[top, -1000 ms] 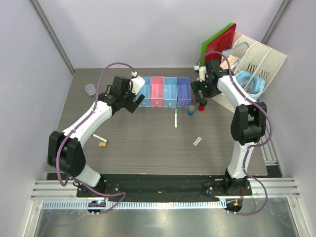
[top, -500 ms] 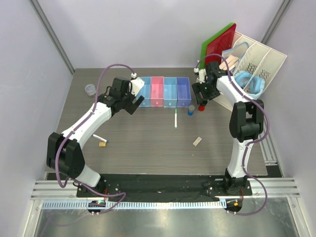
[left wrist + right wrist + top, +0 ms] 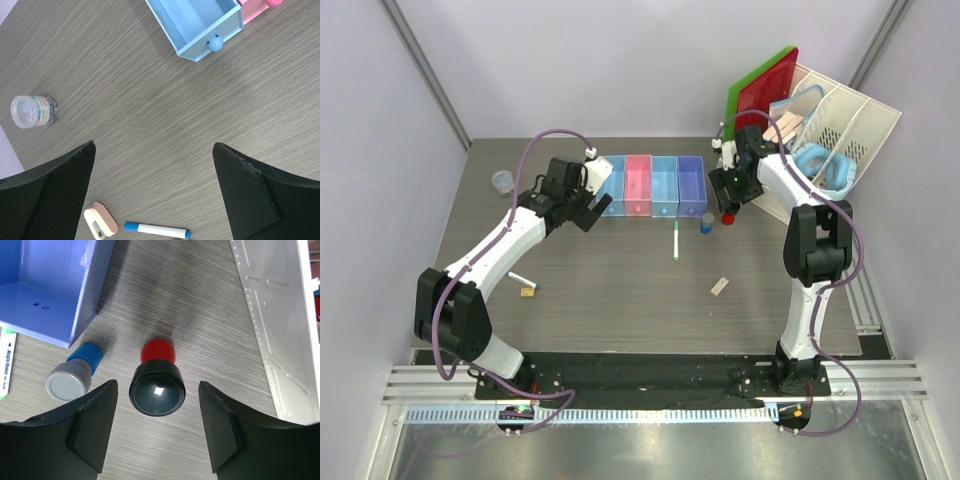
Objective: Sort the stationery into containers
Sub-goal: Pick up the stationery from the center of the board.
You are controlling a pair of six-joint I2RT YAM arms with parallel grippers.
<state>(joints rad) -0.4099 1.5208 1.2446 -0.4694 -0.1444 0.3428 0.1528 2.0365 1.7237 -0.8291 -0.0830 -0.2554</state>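
Right fingers (image 3: 95,425) narrowed around the red-black cylinder (image 3: 157,392)
They remained apart, straddling it without contact; a grasp looked imminent. Left fingers (image 3: 50,195) hung wide apart, empty.

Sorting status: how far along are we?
Done: nothing; the trays look empty. In hand: right gripper open around the red-black cylinder, not yet gripping; left gripper open, empty. Left: blue cylinder, green-tip pen, eraser, blue-capped marker, yellow piece, pinkish roll, all on the table.
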